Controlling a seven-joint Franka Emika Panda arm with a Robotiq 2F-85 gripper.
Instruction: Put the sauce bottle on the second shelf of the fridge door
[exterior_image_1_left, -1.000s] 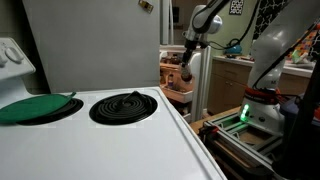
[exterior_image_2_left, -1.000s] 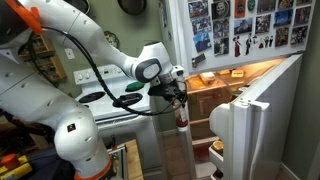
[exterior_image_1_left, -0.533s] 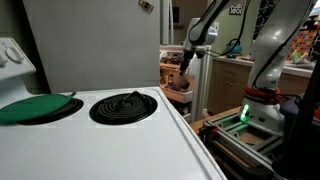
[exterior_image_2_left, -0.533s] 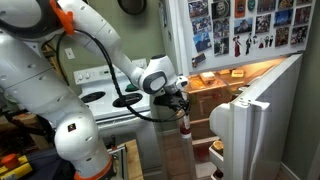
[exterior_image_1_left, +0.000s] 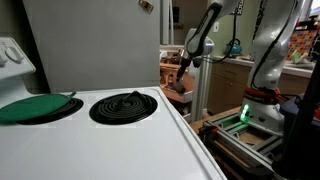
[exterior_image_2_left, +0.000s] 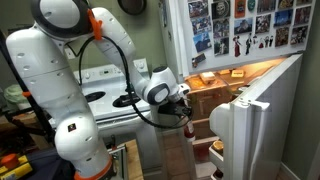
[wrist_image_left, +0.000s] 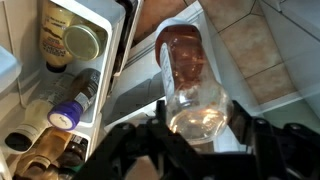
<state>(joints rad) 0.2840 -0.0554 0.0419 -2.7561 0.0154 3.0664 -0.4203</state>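
Right at my wrist, my hand (wrist_image_left: 200, 138) is clamped on the sauce bottle (wrist_image_left: 190, 70), with a dark finger (wrist_image_left: 150, 145) pressed to each side of the clear glass. The red-brown contents sit at the end pointing away from me.

Just left of it in the wrist view is the fridge door (wrist_image_left: 112, 40), its white-railed compartment packed. There's a jar with a pale yellow lid (wrist_image_left: 68, 40), a small bottle with a blue cap (wrist_image_left: 68, 112) and some dark jars (wrist_image_left: 40, 150) lower down. My bottle is outside that compartment, off to its right, over a white surface with the tan tiled floor (wrist_image_left: 270, 50) beyond. I can't tell whether the bottle touches any rail.

Pulling back, in an exterior view my white arm (exterior_image_2_left: 60, 70) arches over. The bottle hangs from my hand beside the edge of the open fridge, at the level of the warm-lit shelves (exterior_image_2_left: 235, 75), with photos (exterior_image_2_left: 245, 25) covering the panel above.

In an exterior view from across the kitchen, a white stove (exterior_image_1_left: 120, 145) fills the foreground. It has a black coil burner (exterior_image_1_left: 125, 105) and a round green thing (exterior_image_1_left: 35, 108) on it. Behind the stove stands the big grey fridge side (exterior_image_1_left: 90, 45). Past its edge, my hand holds the bottle in front of the door shelves, just above their orange and brown items — small and hard to read from there.
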